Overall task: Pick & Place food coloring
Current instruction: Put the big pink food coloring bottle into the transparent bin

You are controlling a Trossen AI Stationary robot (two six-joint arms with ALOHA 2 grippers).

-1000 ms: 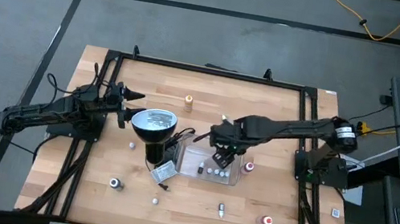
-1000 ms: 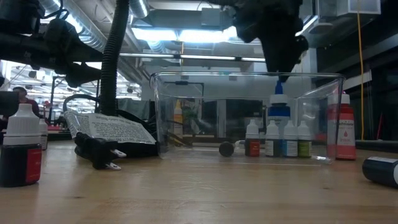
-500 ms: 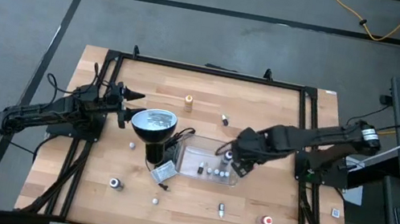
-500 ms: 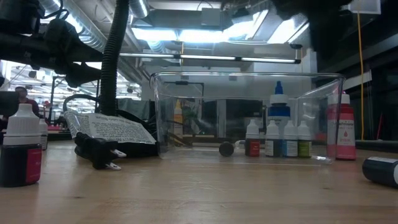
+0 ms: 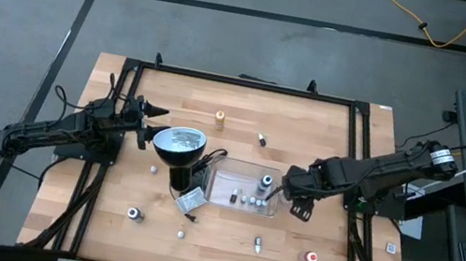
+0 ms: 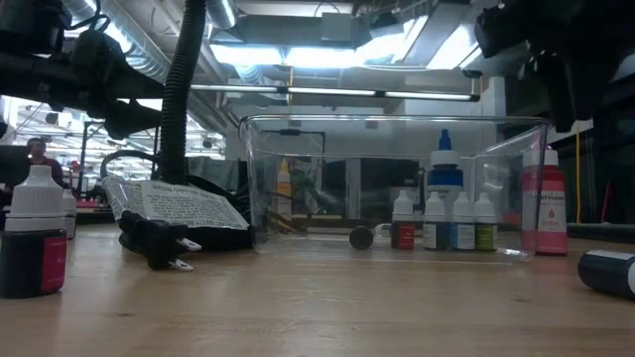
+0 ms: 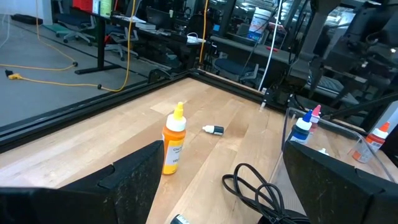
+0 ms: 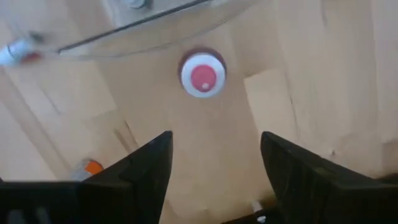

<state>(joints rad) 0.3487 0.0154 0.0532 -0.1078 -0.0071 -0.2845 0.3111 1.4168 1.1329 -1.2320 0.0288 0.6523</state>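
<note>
The food coloring bottles are scattered. A blue-capped one (image 5: pixel 266 182) and a row of small ones (image 6: pixel 444 220) stand inside the clear tray (image 5: pixel 229 182). A red bottle (image 6: pixel 544 208) stands on the table just right of the tray. My right gripper (image 5: pixel 298 201) hovers above it, open and pointing down; its wrist view shows the bottle's round red-and-white top (image 8: pixel 203 73) ahead of the open fingers. My left gripper (image 5: pixel 156 113) waits open at the table's left, near the lamp (image 5: pixel 181 146).
Loose bottles stand or lie on the wood: an orange one (image 5: pixel 220 119), a small one on its side (image 5: pixel 262 139), a red-capped one (image 5: pixel 311 257), and others along the near side (image 5: pixel 134 215) (image 5: pixel 258 243). The lamp's cord and plug (image 6: pixel 159 248) lie left of the tray.
My right gripper has left the blue-capped bottle in the tray and moved toward the table's right edge, ending above the red bottle beside the tray. The blue-capped bottle stays standing in the tray.
</note>
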